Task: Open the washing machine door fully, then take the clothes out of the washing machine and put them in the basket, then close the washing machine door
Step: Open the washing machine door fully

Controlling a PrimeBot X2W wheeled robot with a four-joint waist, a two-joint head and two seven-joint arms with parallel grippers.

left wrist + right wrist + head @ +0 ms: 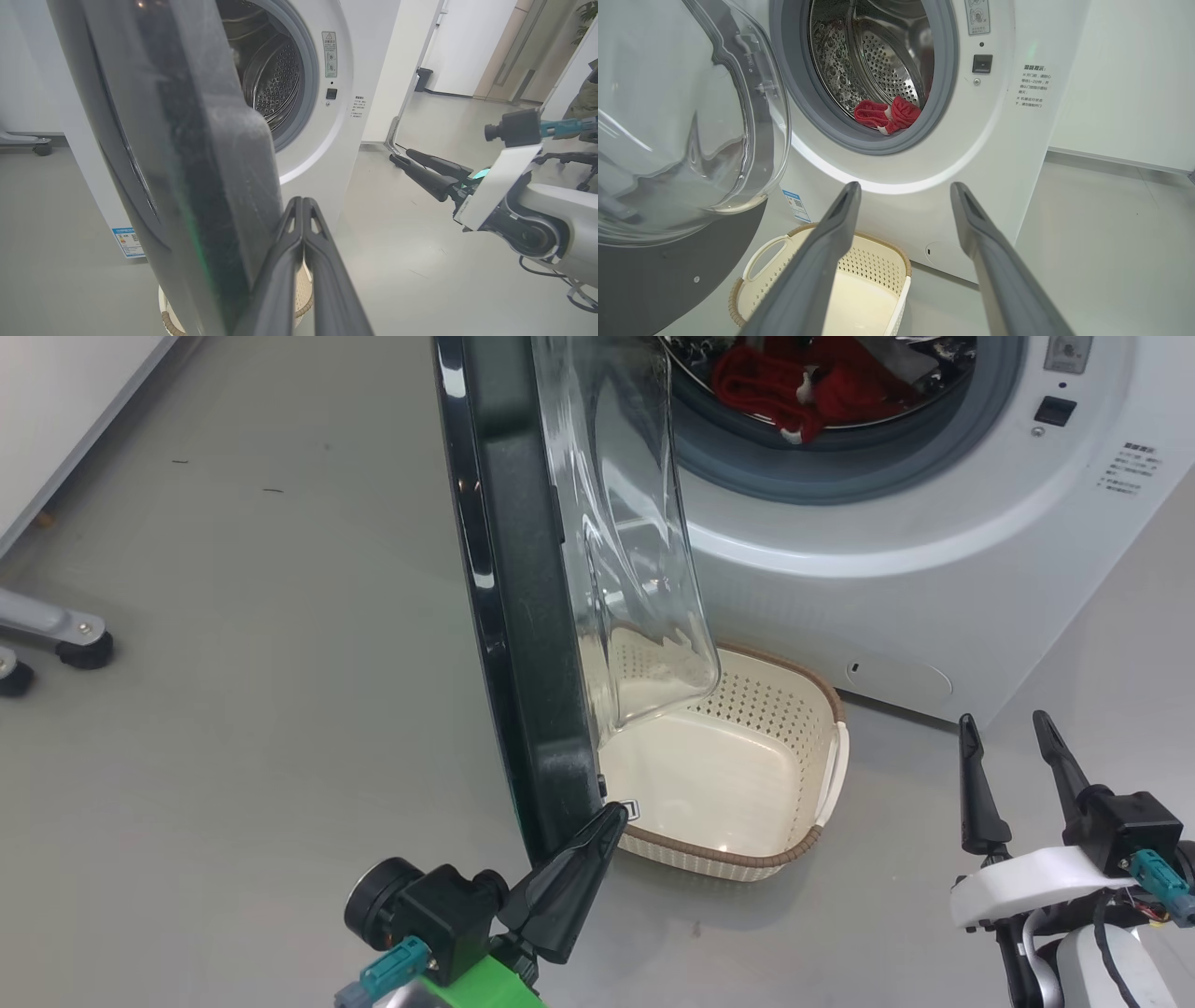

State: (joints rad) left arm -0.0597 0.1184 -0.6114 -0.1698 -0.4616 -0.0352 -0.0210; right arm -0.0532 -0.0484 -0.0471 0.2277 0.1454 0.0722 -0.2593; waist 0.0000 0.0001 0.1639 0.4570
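The washing machine door (pixel 523 616) stands swung open, its glass bowl bulging above the cream basket (pixel 775 700) (perforated sides, brown rim) on the floor before the white washing machine (pixel 934 569). Red clothes (pixel 794 383) lie in its drum.
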